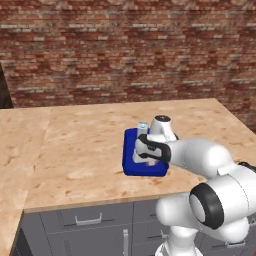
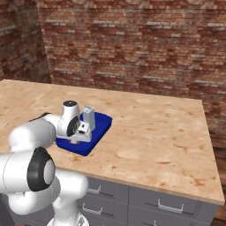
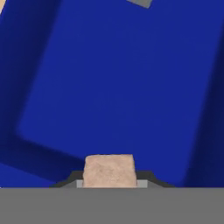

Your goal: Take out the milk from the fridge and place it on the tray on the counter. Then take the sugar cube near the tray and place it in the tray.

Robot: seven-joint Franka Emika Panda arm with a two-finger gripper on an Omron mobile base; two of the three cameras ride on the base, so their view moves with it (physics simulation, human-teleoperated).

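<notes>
A tan wood-grain counter [image 1: 75, 150] runs in front of a red brick wall [image 1: 125, 50], with grey drawers [image 1: 87, 220] and metal handles below its front edge. At the far left edge of the left base view stands a dark upright shape, too cut off to identify.

Near the middle of the counter, close to its front edge, lies a dark blue tray [image 1: 131, 167] with a raised rim. In the tray's far part stands the milk [image 1: 143, 128], a small pale blue-and-white carton, upright. In the right base view the milk [image 2: 88, 116] rises just beside the white hand, at the tray's [image 2: 100, 121] far side.

To the right, the white arm [image 1: 200, 160] bends over the counter's front edge, and its hand points down over the tray's near part. The gripper [image 1: 150, 161] is low above the tray floor.

The hand view looks straight down into the blue tray [image 3: 113, 83] floor. At its bottom, the gripper [image 3: 109, 181] is closed on the sugar cube [image 3: 109, 170], a pale tan block pinched between the two dark fingertips [image 3: 74, 178]. The cube seems to hang just above the tray floor, though whether it touches cannot be told. A small grey corner at the top edge is probably the milk's base.
</notes>
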